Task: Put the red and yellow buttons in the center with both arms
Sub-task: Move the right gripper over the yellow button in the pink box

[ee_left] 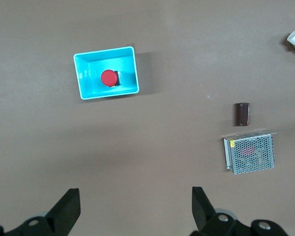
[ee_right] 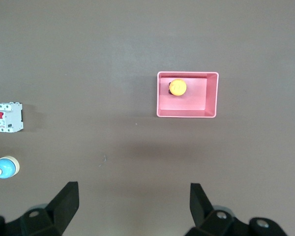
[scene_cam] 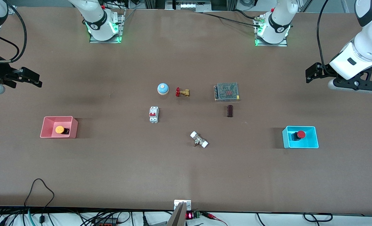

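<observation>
The red button (scene_cam: 299,135) lies in the blue bin (scene_cam: 300,146) toward the left arm's end of the table; it also shows in the left wrist view (ee_left: 108,78). The yellow button (scene_cam: 60,129) lies in the pink bin (scene_cam: 45,127) toward the right arm's end; it also shows in the right wrist view (ee_right: 177,87). My left gripper (scene_cam: 313,72) (ee_left: 136,194) is open and empty, high over bare table beside the blue bin (ee_left: 108,93). My right gripper (scene_cam: 32,78) (ee_right: 133,189) is open and empty, high over bare table beside the pink bin (ee_right: 187,113). The brown table centre (scene_cam: 186,121) has several things on it.
Around the centre lie a blue dome bell (scene_cam: 162,88), a brass valve with a red handle (scene_cam: 182,92), a white circuit breaker (scene_cam: 153,114), a mesh-covered power supply (scene_cam: 226,91), a small dark block (scene_cam: 230,110) and a metal fitting with white ends (scene_cam: 199,139).
</observation>
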You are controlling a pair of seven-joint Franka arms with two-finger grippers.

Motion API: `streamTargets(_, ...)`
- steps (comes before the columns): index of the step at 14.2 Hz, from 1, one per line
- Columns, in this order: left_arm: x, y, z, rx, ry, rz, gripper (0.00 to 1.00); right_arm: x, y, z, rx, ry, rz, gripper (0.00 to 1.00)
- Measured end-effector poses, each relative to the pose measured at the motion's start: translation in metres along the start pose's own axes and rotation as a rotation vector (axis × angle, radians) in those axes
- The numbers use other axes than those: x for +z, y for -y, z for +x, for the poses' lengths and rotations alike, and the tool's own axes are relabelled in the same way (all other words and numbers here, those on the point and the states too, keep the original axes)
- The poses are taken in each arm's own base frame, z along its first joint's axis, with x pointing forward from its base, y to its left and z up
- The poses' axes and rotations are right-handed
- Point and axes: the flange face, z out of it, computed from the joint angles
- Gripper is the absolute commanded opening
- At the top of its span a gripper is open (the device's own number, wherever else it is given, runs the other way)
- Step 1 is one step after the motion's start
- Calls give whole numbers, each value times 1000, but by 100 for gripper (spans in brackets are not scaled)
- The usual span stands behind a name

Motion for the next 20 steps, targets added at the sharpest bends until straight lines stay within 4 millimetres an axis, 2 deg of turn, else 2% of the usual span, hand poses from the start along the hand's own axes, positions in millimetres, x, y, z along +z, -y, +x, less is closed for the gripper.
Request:
streamTargets(6, 4, -2, -7, 5, 64, -1, 100, 1, 0, 0, 1, 1, 0, 100)
streamTargets(10, -1, -21, -8, 39, 71, 3, 100, 10, 0, 1, 2, 20, 1, 100)
streamTargets(12, -3, -24, -8, 45, 70, 3, 100, 33, -4, 7, 8, 55, 2, 100)
streamTargets(18, -5, -23, -8, 43, 64, 3, 100, 132, -32, 52, 38, 79, -32, 100)
streamTargets(20, -4, -23, -7, 43, 66, 3, 100, 155, -36, 61, 39, 74, -39, 100)
